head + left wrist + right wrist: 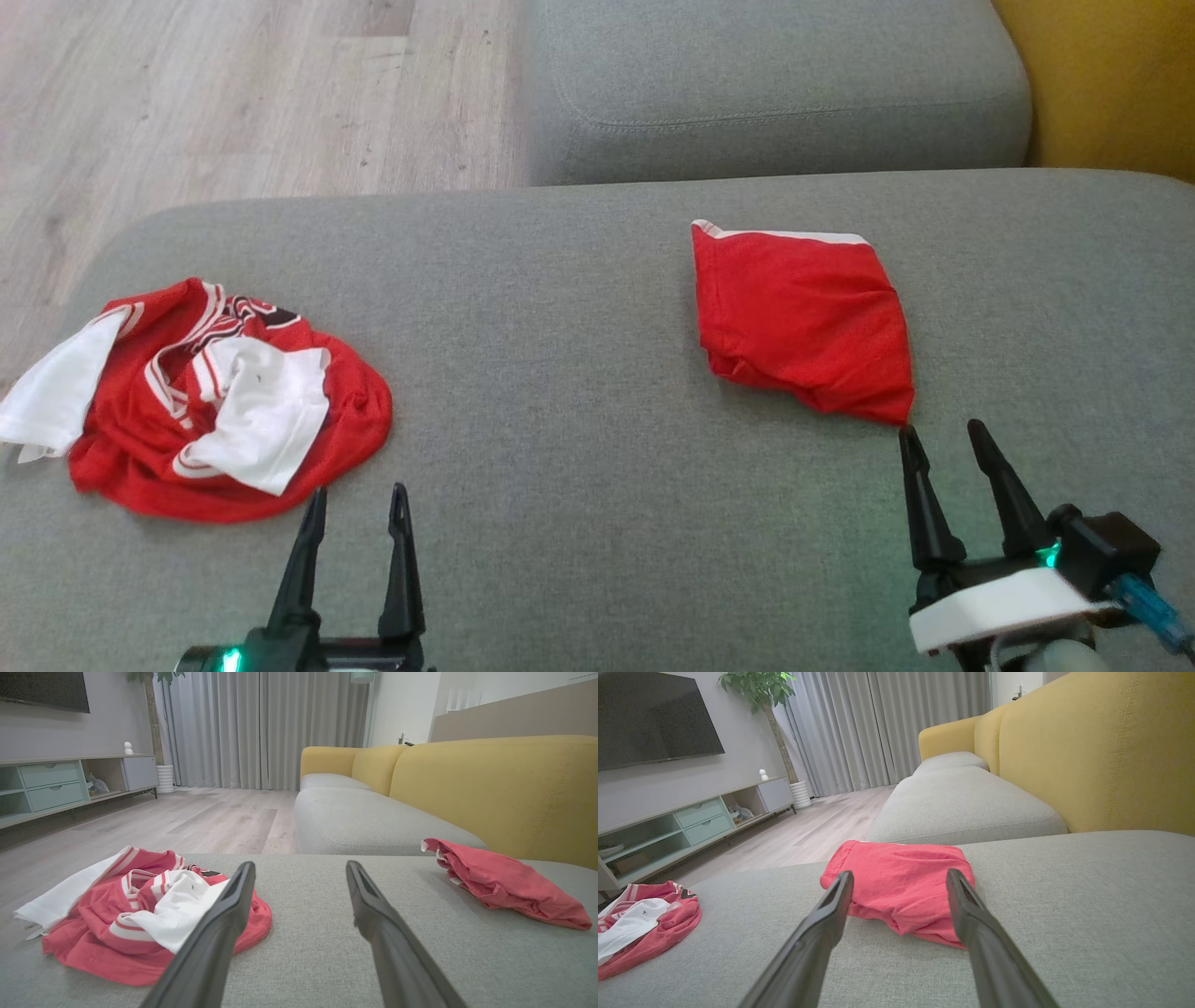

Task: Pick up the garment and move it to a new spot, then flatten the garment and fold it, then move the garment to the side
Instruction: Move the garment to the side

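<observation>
A crumpled red and white garment (219,401) lies in a heap at the left end of the grey sofa seat (579,523). My left gripper (359,488) hovers open just to its near right, and its left finger overlaps the heap's edge in the left wrist view, where the crumpled garment (140,914) and the left gripper (299,863) both show. A folded plain red garment (808,313) rests flat on the right part of the seat. My right gripper (940,427) stands open and empty right before its near corner. In the right wrist view the folded garment (901,884) sits just beyond the right gripper (899,871).
A second grey seat cushion (775,84) adjoins the far edge, with the yellow backrest (1111,84) along the right. Wooden floor (233,93) drops away beyond the seat's left and far-left edges. A TV cabinet (70,784) and curtains stand across the room.
</observation>
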Tool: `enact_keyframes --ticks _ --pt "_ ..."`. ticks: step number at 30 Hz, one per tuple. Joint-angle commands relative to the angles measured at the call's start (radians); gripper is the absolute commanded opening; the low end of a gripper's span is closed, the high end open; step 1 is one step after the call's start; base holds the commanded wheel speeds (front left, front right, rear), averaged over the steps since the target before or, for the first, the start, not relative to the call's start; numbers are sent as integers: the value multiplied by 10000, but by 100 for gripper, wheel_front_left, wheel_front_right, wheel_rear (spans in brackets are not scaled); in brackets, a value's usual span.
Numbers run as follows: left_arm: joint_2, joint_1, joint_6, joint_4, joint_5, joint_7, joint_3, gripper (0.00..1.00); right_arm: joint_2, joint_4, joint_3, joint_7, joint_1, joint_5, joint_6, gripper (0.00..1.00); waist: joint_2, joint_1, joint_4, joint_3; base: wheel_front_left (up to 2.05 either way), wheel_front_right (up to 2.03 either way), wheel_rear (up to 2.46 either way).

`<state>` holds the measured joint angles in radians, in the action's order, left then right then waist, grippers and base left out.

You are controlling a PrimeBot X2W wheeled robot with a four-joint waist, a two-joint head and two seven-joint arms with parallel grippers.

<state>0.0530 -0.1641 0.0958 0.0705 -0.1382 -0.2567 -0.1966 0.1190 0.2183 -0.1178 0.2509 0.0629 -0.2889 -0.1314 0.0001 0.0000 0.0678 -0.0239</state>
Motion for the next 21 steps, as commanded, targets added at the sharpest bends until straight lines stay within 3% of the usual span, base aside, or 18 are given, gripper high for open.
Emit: enact_keyframes --ticks 1,21 --pt "-28 356 -14 -278 112 -51 337 100 42 -260 -203 108 -274 106 7 100 -1 0 -10 -1 0 0 0" --pt "-28 602 -76 -441 509 -51 246 100 -89 171 -76 108 -488 177 7 100 -1 0 -176 473 0 0 0"
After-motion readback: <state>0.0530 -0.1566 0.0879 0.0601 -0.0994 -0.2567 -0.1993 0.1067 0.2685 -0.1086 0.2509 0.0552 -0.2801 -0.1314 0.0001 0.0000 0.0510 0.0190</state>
